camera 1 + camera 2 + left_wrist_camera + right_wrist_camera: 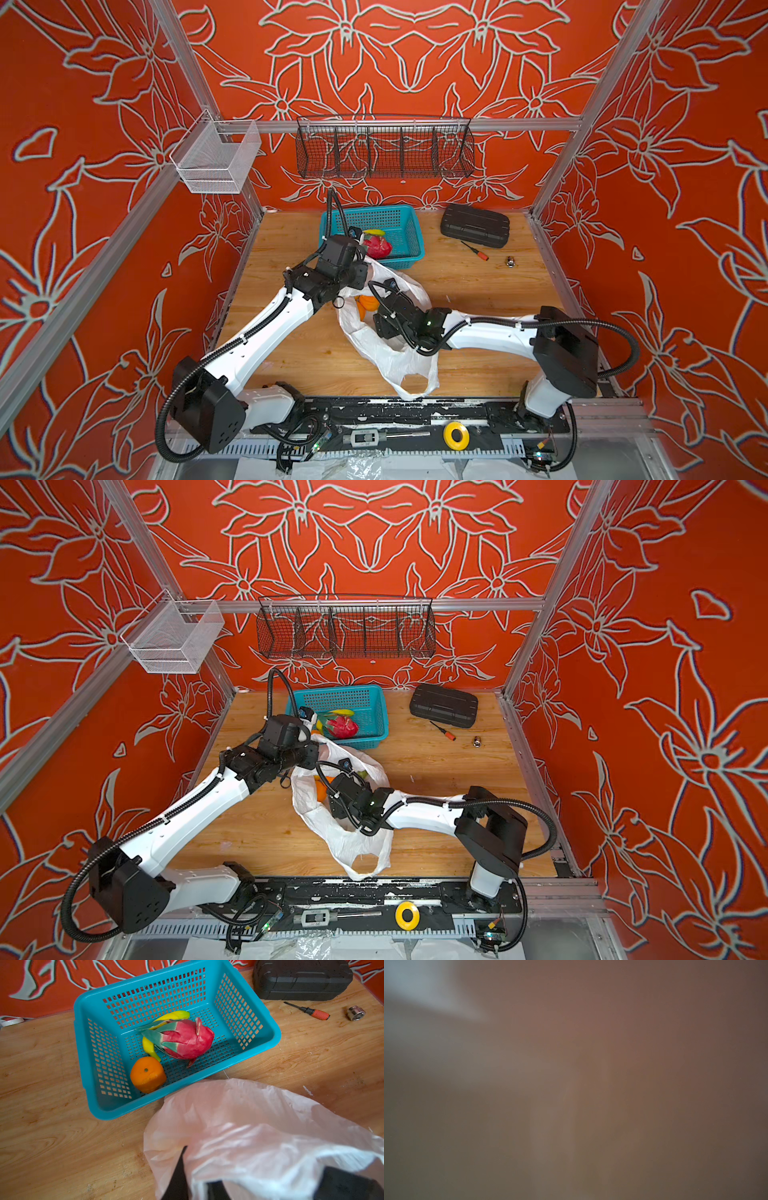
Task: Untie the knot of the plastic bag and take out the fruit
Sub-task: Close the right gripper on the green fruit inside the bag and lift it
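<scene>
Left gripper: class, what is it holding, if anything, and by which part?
The plastic bag, it seems: the left gripper is shut on the rim of the bag's open mouth, on the side nearest the basket. Plastic hides the exact contact.

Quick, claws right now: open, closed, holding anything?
Left claw: closed on the plastic bag rim, holding it up.
Right claw: inside the bag, hidden; cannot be told.

Teal basket (80,1047): holding dragon fruit (187,1041), banana (176,1015), orange (147,1074).
Plastic bag (249,1126): lying just beside it, draping over dark fingers (177,1176).
</scene>
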Tool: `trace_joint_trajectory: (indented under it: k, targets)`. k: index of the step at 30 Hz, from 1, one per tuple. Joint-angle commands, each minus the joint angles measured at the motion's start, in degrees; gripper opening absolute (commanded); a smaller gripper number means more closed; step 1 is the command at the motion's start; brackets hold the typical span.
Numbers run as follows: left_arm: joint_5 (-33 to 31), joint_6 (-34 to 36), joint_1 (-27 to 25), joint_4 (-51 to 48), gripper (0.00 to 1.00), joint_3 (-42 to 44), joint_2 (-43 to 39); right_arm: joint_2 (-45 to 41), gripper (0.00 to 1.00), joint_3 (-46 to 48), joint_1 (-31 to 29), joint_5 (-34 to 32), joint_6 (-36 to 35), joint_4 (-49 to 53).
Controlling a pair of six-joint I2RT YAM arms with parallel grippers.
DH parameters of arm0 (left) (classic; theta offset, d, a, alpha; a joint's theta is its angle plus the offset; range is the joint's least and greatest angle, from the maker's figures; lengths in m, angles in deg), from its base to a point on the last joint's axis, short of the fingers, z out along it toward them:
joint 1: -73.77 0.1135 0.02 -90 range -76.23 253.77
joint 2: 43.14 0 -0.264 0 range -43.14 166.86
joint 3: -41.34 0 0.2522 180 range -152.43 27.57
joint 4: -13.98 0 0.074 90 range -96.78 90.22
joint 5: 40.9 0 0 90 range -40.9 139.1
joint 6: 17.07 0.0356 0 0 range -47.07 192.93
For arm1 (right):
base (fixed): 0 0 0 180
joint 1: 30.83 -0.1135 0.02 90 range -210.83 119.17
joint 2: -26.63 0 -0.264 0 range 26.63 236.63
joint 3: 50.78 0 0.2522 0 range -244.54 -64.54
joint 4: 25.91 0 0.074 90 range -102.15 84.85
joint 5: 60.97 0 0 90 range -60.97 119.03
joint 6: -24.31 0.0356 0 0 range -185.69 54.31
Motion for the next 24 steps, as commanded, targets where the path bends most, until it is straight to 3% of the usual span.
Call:
trace_joint_trajectory:
  k: [1, 8, 18, 24]
  targets:
    - [0.5, -0.6, 0.4, -1.0, 0.13, 0.9, -1.9, 2.6, 0.95, -2.9, 0.9, -3.3, 1.9, 3.7]
    - [1.9, -1.7, 0.4, -0.4, 0.13, 2.2, -2.6, 7.4, 0.96, -4.0, 3.3, -4.7, 0.3, -2.4]
    - [1.9, -1.9, 0.4, -0.2, 0.13, 3.6, -3.3, 7.0, 0.61, -2.3, 5.3, -0.4, -2.8, -5.5]
    - [2.0, -2.1, 0.4, -0.1, 0.15, 3.7, -2.6, 1.5, 0.57, 0.5, 5.3, 3.3, -4.4, -6.4]
